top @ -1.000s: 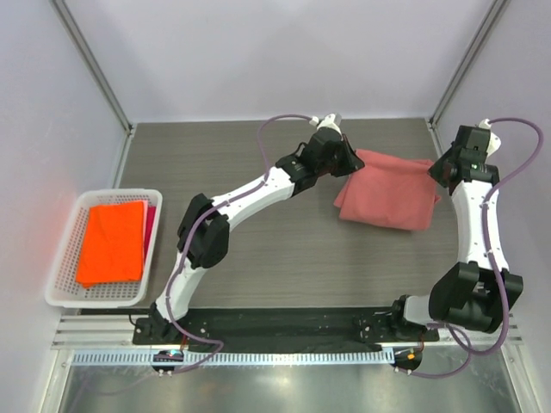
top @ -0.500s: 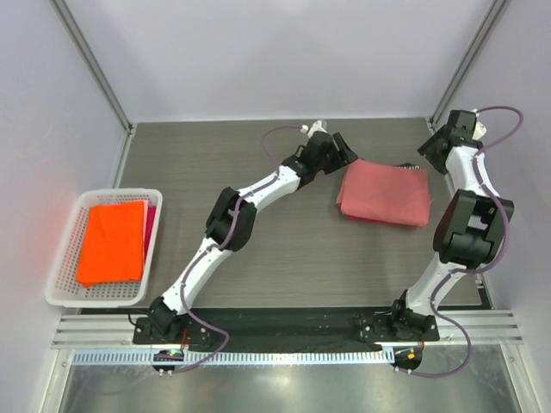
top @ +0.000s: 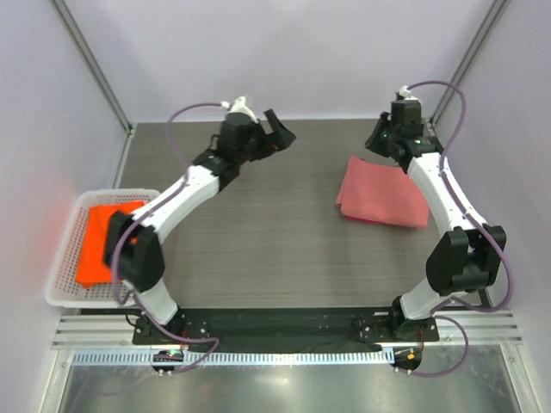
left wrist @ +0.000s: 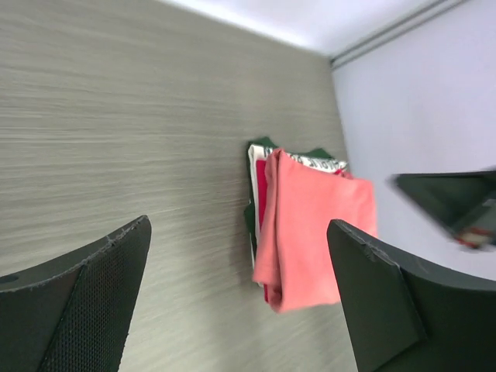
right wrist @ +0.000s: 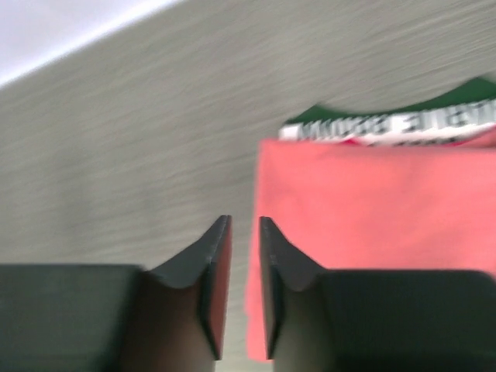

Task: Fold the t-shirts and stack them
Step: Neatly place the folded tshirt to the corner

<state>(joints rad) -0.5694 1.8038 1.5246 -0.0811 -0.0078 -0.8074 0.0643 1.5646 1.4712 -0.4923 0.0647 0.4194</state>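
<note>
A salmon-pink t-shirt lies folded on the table at the right, also showing in the left wrist view and the right wrist view. Something green and white peeks out at its far edge. A bright orange t-shirt lies in the basket, partly behind my left arm. My left gripper hovers wide open over bare table, well left of the pink shirt. My right gripper is at the shirt's far left corner, its jaws a narrow gap apart with nothing between them.
The white lattice basket stands at the table's left edge. Grey walls with metal posts close in the back and sides. The right gripper shows blurred at the edge of the left wrist view.
Both grippers let go of the pink shirt, which now lies folded. The left arm swung away to the left and opened wide. The right gripper moved to the shirt's far left corner and its jaws are closing again.
</note>
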